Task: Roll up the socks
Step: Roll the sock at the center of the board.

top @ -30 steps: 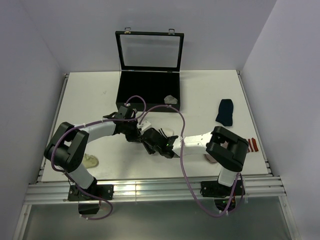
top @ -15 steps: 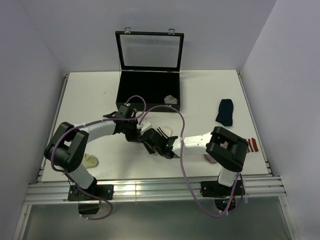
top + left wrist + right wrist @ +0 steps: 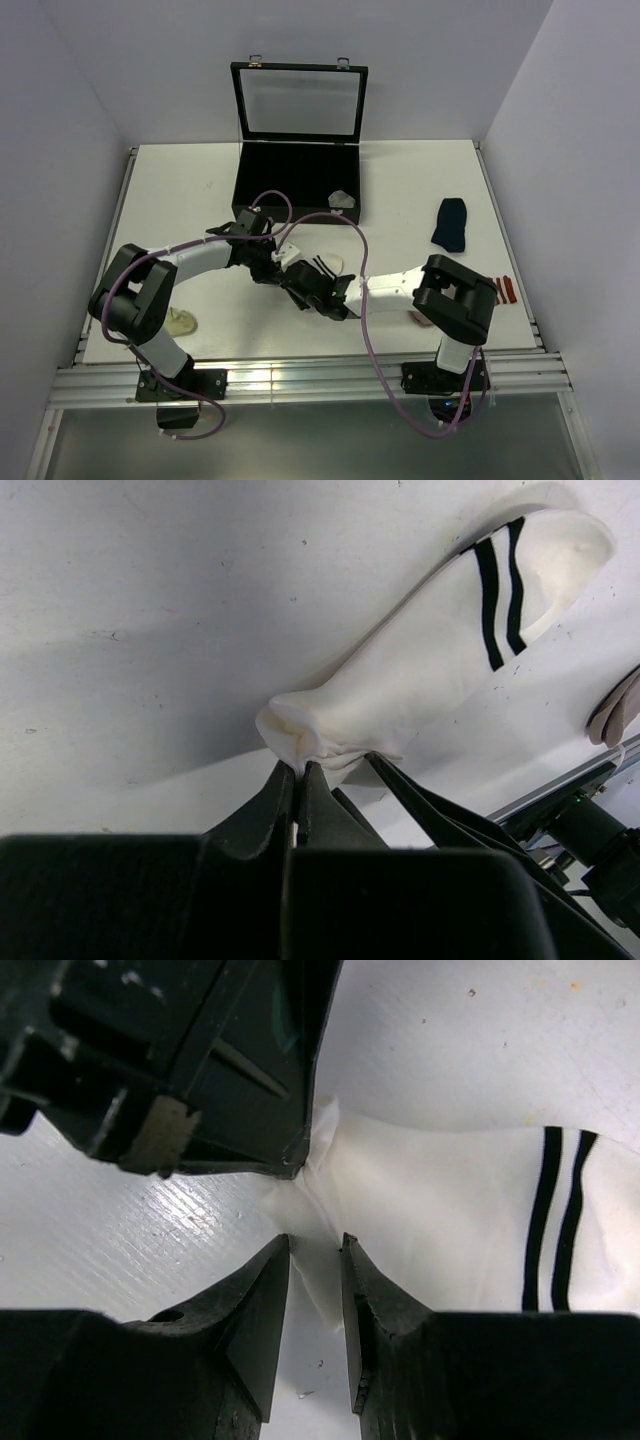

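A white sock (image 3: 430,660) with two black cuff stripes lies stretched on the table, seen in the top view (image 3: 323,265) between both arms. My left gripper (image 3: 298,768) is shut on the sock's bunched toe end. My right gripper (image 3: 315,1243) stands open right beside it, its fingertips either side of a thin fold of the same toe end, with table showing between the fingers lower down. The left gripper's black body (image 3: 200,1050) fills the upper left of the right wrist view. A navy sock (image 3: 451,223) lies flat at the right.
An open black case (image 3: 298,180) stands at the back centre with a pale bundle (image 3: 343,199) in it. A cream sock (image 3: 183,321) lies by the left arm's base. A red item (image 3: 507,289) sits at the right edge, near the right arm.
The white sock's striped cuff now shows more above the right gripper, which has shifted slightly down and left. The left gripper has kept its grip on the toe end.
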You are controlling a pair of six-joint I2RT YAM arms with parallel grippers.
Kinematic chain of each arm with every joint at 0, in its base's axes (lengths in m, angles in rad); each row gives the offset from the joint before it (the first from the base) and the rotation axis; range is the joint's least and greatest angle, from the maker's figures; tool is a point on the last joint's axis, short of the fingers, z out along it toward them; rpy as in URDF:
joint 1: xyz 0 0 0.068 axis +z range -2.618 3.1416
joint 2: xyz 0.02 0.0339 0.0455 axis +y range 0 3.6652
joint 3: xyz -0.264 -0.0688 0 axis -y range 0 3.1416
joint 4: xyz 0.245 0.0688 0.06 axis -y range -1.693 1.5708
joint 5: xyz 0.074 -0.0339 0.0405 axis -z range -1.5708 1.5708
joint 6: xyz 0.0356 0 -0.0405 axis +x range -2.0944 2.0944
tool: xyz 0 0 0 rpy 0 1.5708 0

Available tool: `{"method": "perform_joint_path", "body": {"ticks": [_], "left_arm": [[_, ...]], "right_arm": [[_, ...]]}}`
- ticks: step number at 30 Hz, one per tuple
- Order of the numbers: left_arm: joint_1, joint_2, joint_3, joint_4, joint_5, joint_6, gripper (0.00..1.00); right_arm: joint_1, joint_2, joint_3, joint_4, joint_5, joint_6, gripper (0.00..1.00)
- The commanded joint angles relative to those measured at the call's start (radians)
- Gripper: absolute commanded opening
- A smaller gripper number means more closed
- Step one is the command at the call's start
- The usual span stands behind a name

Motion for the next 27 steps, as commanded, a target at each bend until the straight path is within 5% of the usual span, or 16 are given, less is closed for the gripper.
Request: {"method": "perform_joint_path", "body": {"ticks": [1, 13, 15, 19, 27], "left_arm": [[0.003, 0.0, 0.037, -0.006, 0.001, -0.007, 0.01], [0.004, 0.002, 0.04, -0.003, 0.019, -0.028, 0.0], [0.003, -0.003, 0.037, 0.001, 0.022, -0.033, 0.0], [0.015, -0.015, 0.026, 0.006, 0.021, -0.048, 0.01], [0.075, -0.088, -0.043, 0.049, 0.002, -0.097, 0.08]], "right_arm": [[0.014, 0.023, 0.016, 0.021, -0.003, -0.011, 0.35], [0.045, 0.117, 0.02, 0.005, 0.039, -0.01, 0.35], [0.048, 0.14, 0.023, -0.011, 0.082, 0.002, 0.3], [0.048, 0.149, -0.006, -0.007, 0.102, 0.035, 0.0], [0.005, 0.025, -0.104, 0.105, -0.121, 0.055, 0.0]]}}
